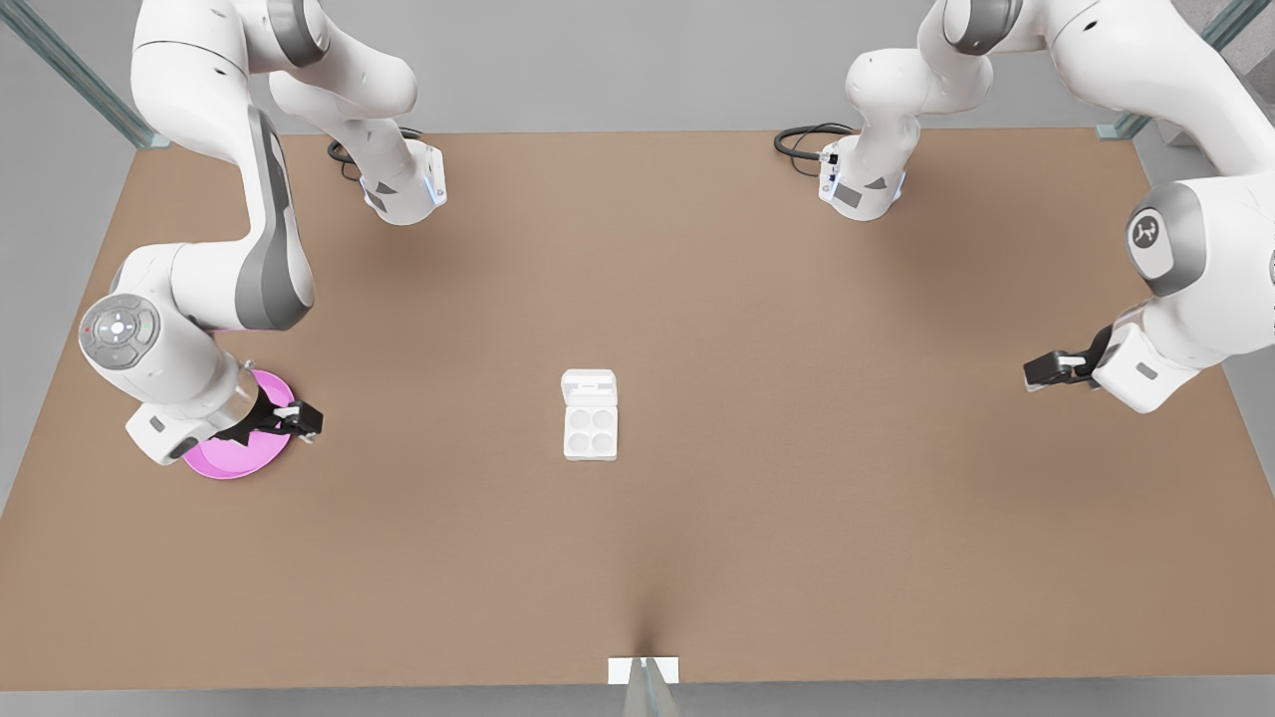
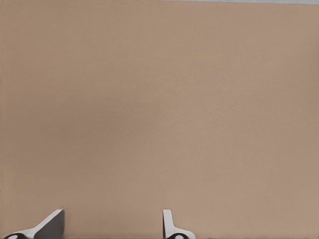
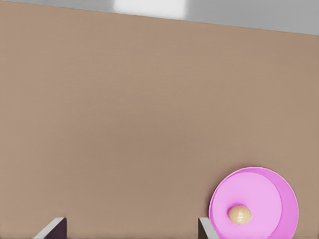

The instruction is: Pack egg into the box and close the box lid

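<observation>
A tan-brown egg [image 3: 239,214] lies in the middle of a round pink plate [image 3: 279,196]. My right gripper [image 3: 128,230] hovers beside that plate, open, with nothing between its fingers. In the front view this gripper [image 1: 299,418] is at the left, and its wrist covers much of the plate [image 1: 224,463]. The white box [image 1: 590,430] sits at the table's centre, its four cups bare and the box lid [image 1: 589,386] folded back flat on the far side. My left gripper [image 1: 1038,372] waits open above bare table at the front view's right, far from the box; its fingertips [image 2: 169,224] stand well apart.
Both arm bases [image 1: 403,189] stand at the table's far edge with black cables [image 1: 802,139] beside them. A small white tab [image 1: 642,669] marks the near edge. Brown tabletop [image 1: 797,498] stretches wide around the box.
</observation>
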